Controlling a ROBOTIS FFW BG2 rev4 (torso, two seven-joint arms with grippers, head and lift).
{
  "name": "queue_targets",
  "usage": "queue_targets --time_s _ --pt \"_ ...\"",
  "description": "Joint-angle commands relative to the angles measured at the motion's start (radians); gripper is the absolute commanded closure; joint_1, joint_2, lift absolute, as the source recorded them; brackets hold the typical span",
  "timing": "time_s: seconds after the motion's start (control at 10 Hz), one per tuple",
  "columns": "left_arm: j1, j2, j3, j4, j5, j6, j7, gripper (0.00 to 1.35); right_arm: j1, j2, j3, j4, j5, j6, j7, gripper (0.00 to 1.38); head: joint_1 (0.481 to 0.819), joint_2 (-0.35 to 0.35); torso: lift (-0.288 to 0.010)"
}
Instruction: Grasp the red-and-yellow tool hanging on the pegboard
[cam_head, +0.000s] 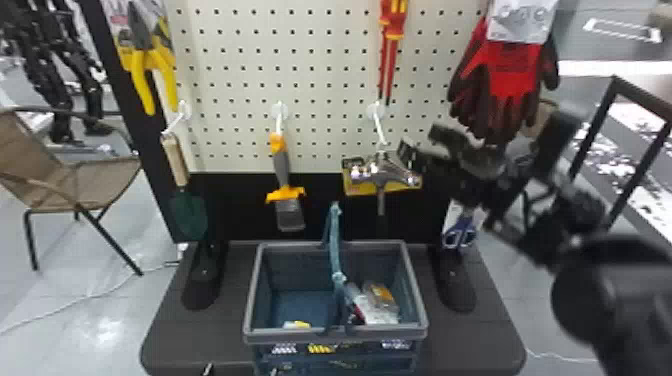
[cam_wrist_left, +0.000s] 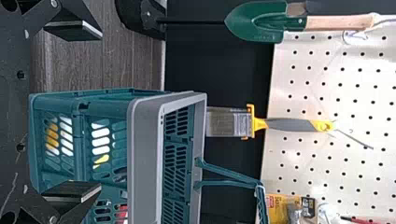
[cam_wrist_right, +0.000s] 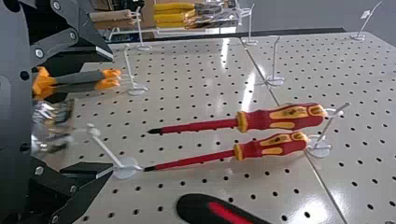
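The red-and-yellow tool is a pair of screwdrivers hanging tips-down from a hook high on the pegboard, right of centre. In the right wrist view both screwdrivers lie against the board, and their tips are a little beyond my right gripper. That gripper is open and nothing sits between its fingers. In the head view the right gripper is below and to the right of the screwdrivers, near the hammer card. My left gripper is open low beside the basket.
Also on the pegboard hang yellow pliers, red gloves, a hammer on a yellow card, a brush, a green trowel and blue scissors. A grey-rimmed basket stands on the table. A black frame stands at the right.
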Motion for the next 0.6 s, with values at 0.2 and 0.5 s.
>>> queue_targets --time_s 0.2,0.5 --pt "-0.021 0.009 -0.02 0.009 0.003 0.017 0.0 0.17 -0.256 -0.117 0.084 0.038 -0.098 0.065 -0.015 0.43 0.549 0.0 -0.1" --pt "-0.048 0.018 -0.042 0.026 0.009 0.019 0.0 0.17 -0.46 -0.162 0.23 0.204 -0.202 0.064 -0.019 0.43 0.549 0.0 -0.1"
